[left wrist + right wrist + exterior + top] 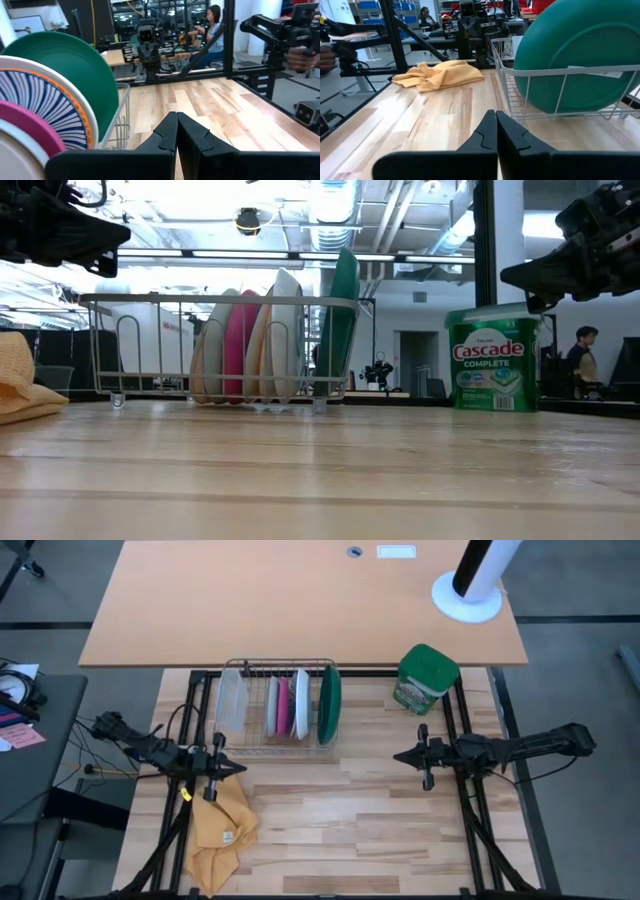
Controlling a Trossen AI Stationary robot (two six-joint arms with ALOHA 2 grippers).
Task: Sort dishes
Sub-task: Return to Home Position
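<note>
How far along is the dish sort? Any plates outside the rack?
Done, by the look of it: the grey plate, pink plate, orange-patterned plate and green-backed plate all stand on edge in the dish rack. In hand: nothing. The left gripper and right gripper are shut, empty and clear of the rack. Left: no loose plate shows on the table, only the yellow cloth and green canister.

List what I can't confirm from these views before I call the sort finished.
Plate count: high view, plates stand edge-on in the rack, too thin to count surely.
Other plates: right wrist view, green plate hides them.
Pale plate: left wrist view, cut off by the edge.
Cloth: low view, cut off at the left edge.
</note>
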